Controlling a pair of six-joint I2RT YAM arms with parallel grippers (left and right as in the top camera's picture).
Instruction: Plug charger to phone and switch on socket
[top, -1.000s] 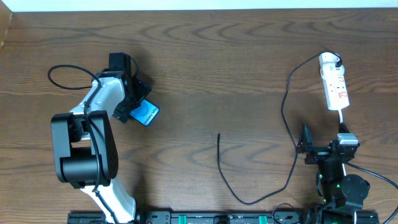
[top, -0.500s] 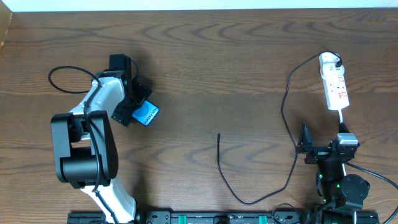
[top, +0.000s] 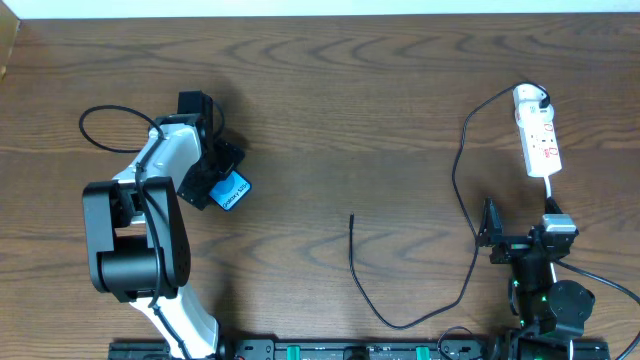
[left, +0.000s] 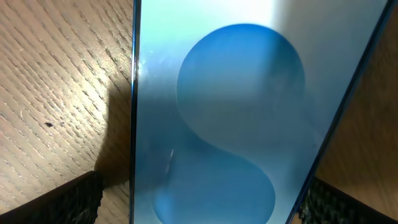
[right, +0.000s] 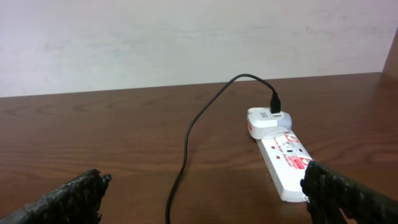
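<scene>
The phone (top: 230, 191), light blue with a darker blue oval, sits tilted between the fingers of my left gripper (top: 213, 180) at the left of the table. It fills the left wrist view (left: 236, 124), where the left gripper (left: 199, 208) is open around it. The charger (top: 351, 250) lies loose at the middle, its tip pointing away from me. Its cable loops right to a black plug (right: 274, 102) in a white adapter on the socket (top: 538, 140). My right gripper (right: 202, 199) is open and empty, just short of the socket (right: 283, 158) and beside the cable (right: 186, 143).
The left arm's own black cable (top: 105, 115) loops on the table behind it. The socket's white cord (top: 549, 188) runs toward the right arm's base (top: 545, 290). The table's far edge meets a white wall (right: 186, 37).
My left gripper and the phone have shifted slightly toward me. The right arm, charger and socket have not moved.
</scene>
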